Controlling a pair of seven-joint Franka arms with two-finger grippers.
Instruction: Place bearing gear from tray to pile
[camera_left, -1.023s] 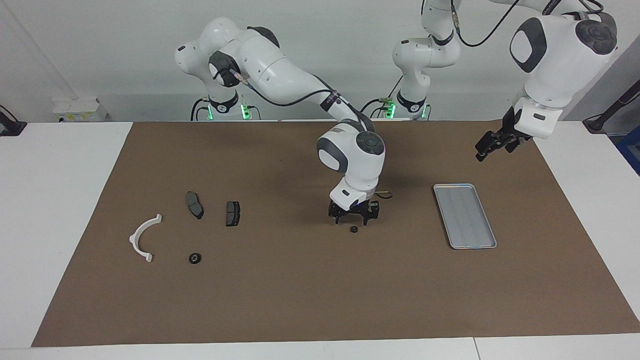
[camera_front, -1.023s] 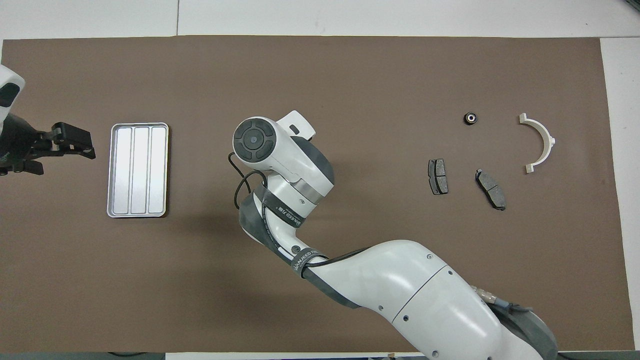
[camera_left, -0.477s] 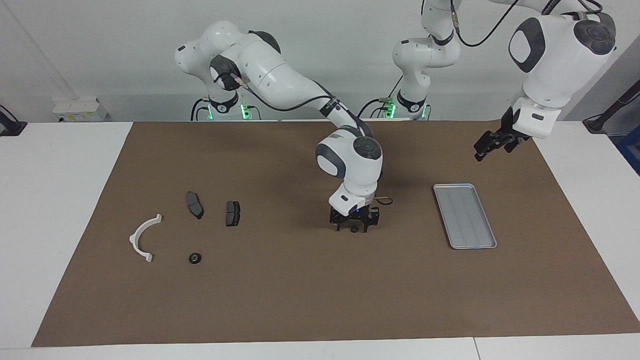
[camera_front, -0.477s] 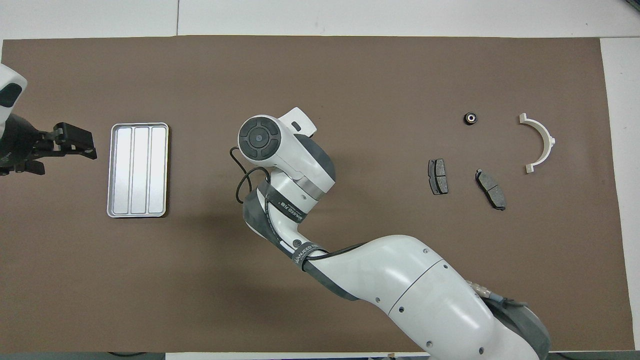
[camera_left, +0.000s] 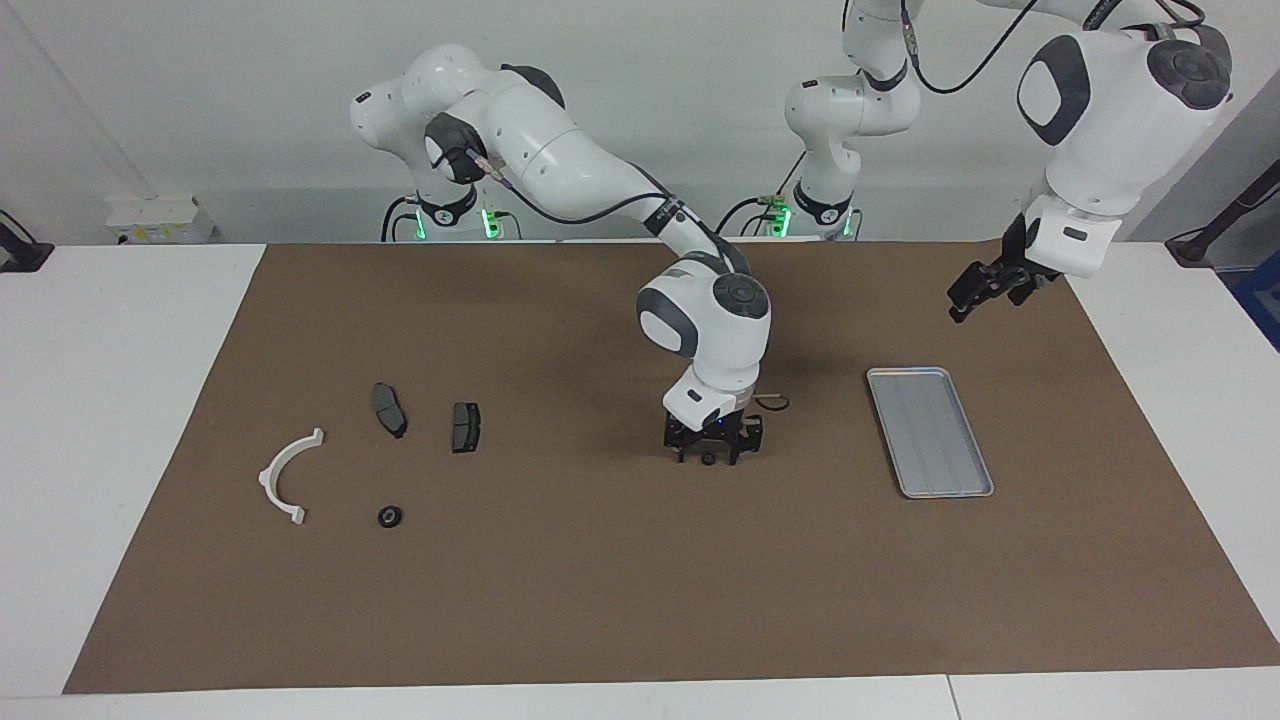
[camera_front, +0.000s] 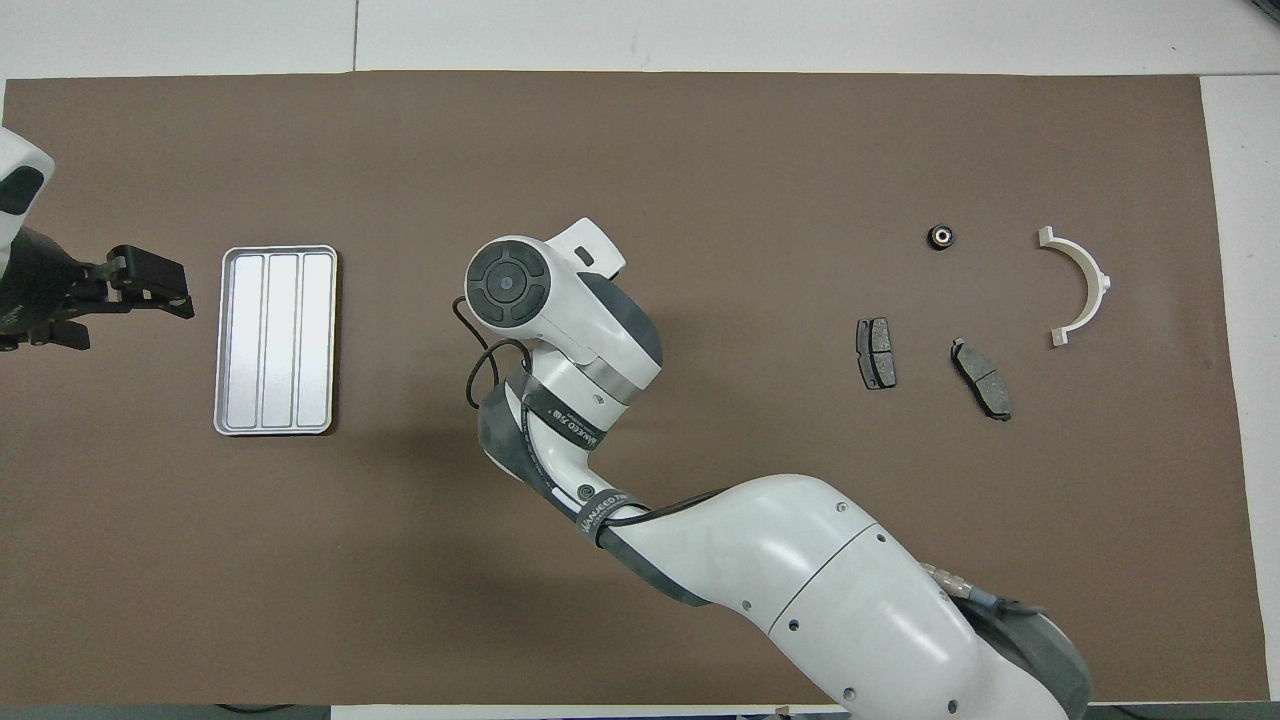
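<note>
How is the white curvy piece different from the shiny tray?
The white curved bracket is an open half-ring of plastic, while the tray is a closed metal rectangle with rounded corners.

The bracket is white and plain; the tray is silver-grey with lengthwise ridges.

The bracket lies toward the right arm's end of the table, beside two dark brake pads; the tray lies toward the left arm's end, alone.

Both rest flat on the brown mat, with nothing on them.
</note>
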